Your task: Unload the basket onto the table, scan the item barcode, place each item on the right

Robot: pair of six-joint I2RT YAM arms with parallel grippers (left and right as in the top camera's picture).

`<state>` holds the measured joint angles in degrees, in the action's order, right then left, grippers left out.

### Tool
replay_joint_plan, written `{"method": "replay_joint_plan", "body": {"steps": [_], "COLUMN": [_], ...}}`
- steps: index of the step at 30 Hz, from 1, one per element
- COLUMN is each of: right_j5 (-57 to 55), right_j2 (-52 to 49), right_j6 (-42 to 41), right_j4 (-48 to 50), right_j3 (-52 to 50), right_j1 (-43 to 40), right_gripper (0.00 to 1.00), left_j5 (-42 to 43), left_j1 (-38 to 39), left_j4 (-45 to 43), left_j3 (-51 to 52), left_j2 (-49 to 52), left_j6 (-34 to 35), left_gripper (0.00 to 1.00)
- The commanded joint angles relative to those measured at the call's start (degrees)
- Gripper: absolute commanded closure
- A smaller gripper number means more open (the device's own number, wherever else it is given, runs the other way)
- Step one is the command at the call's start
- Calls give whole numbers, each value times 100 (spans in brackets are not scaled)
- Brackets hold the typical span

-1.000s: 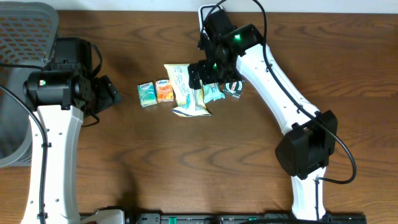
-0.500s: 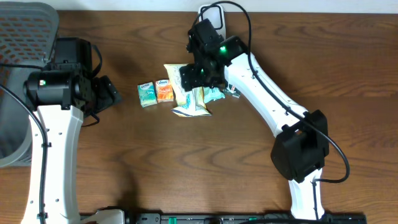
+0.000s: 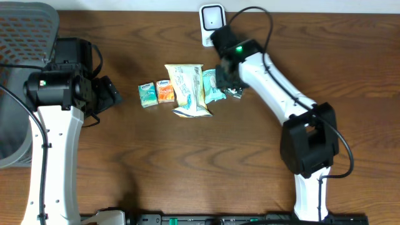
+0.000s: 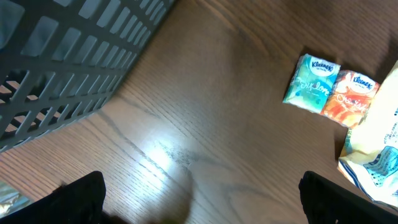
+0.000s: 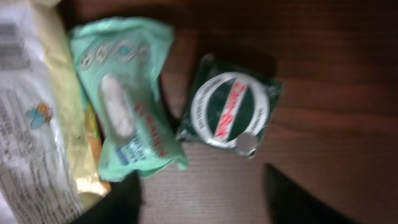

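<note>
Several packets lie in a row mid-table: a teal tissue pack (image 3: 147, 95), an orange tissue pack (image 3: 165, 92), a big yellow-white bag (image 3: 187, 89), a mint green packet (image 3: 211, 86) and a small dark green packet (image 3: 235, 91). The white barcode scanner (image 3: 212, 16) stands at the back edge. My right gripper (image 3: 226, 80) hovers over the mint packet (image 5: 127, 118) and the dark green packet (image 5: 230, 109). Its fingers are apart with the dark green packet below them (image 5: 205, 199). My left gripper (image 3: 115, 94) is wide open and holds nothing (image 4: 214, 208), left of the tissue packs (image 4: 313, 84).
A grey mesh basket (image 3: 25, 25) stands at the far left, also seen in the left wrist view (image 4: 62, 62). The yellow-white bag (image 5: 31, 124) lies against the mint packet's left side. Bare wood lies in front of the packets.
My right arm has swung from above the big bag to the right, over the mint and dark green packets, and its jaws have narrowed. The left arm has not moved.
</note>
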<state>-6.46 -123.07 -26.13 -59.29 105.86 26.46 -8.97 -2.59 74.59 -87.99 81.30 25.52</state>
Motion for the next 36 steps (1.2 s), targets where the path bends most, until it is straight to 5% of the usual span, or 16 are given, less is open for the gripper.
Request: {"method": "replay_joint_plan", "body": {"steps": [1, 3, 7, 24, 36], "right_j5": [407, 660, 1110, 1043, -332], "right_j2": [33, 11, -83, -1014, -822], "right_j6": [-125, -125, -125, -168, -168], "right_j4": [76, 203, 560, 695, -680], "right_j3": [-26, -28, -35, -39, 26], "right_j1": [-278, -380, -435, -284, -804], "right_gripper": [71, 84, 94, 99, 99], "left_j5": [-55, -55, -55, -55, -55], "left_j1": [-24, -24, -24, -24, -24], "left_j4": [17, 17, 17, 17, 17], "left_j3": [0, 0, 0, 0, 0], "left_j2": [28, 28, 28, 28, 28], "left_j6": [52, 52, 52, 52, 52], "left_gripper": [2, 2, 2, 2, 2]}}
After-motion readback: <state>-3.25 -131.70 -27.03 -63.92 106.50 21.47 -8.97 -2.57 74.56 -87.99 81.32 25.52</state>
